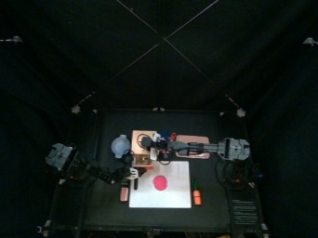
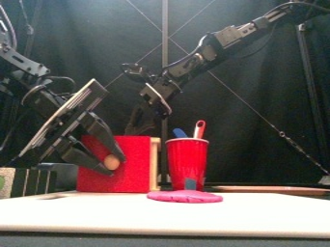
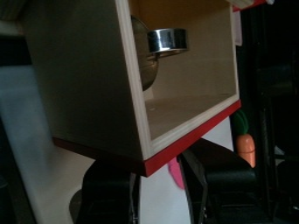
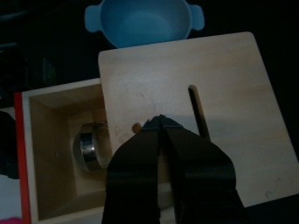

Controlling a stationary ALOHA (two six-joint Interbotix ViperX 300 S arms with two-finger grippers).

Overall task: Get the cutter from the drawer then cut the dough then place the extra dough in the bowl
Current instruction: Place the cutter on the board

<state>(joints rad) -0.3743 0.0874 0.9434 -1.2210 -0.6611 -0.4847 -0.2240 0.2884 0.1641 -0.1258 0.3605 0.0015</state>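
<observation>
Hard to see first: the cutter (image 4: 91,147) is half tucked under the top edge of the wooden box (image 4: 222,79), at the inner end of the open drawer (image 4: 59,188). Only a shiny curved band shows from the R wrist cam. I can't make out its wire handle in any view. It seems to lie flat w/ the round opening up, so no long axis to call, but I'm not sure of that. The top view is too small for any detail inside the drawer.

L gripper (image 2: 108,160) is at the red drawer front (image 2: 129,176), jaws either side of a small pale knob. It looks clamped on it, tho the contact itself is hidden behind the front's edge in the L wrist cam.

R gripper (image 4: 163,127) hangs over the box top, just beside the slot. Its jaws are together, tips meeting, nothing between them, and they're not touching the cutter.

The bowl (image 4: 142,19) sits just left of the box. The dough (image 2: 184,197) lies flat on the cutting board (image 1: 177,172), in front of the red cup (image 2: 187,166). A toy carrot (image 3: 243,150) shows on the L wrist cam's right side.
</observation>
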